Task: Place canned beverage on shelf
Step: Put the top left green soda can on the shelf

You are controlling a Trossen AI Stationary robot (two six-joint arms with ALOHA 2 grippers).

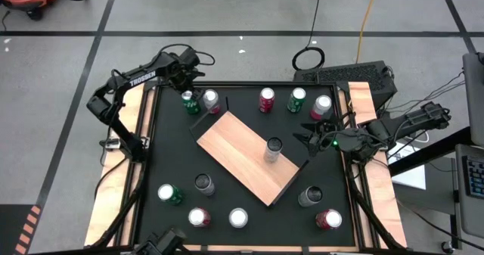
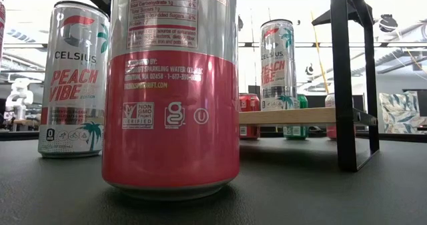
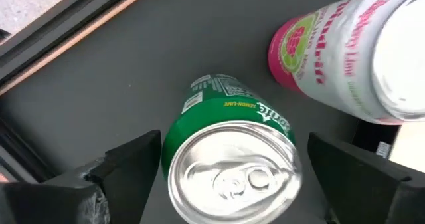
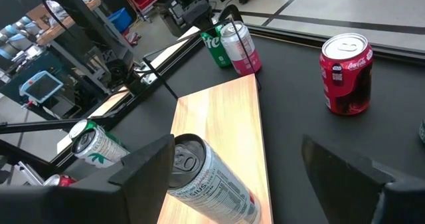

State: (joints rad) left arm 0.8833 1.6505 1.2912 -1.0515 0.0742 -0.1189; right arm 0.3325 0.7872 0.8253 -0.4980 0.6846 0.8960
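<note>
Behind the shelf [image 1: 247,156], left gripper [image 3: 226,167] sits open around the green can [image 3: 229,157]; center it before squeezing.

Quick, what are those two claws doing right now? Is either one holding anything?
Left claw: open, fingers either side of the upright green aluminium can, not gripping it.
Right claw: open, empty, near the light-tan wooden shelf board.

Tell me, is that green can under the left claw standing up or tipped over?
Upright: the green can shows its round pull-tab top between the left gripper fingers, open either side.
</note>
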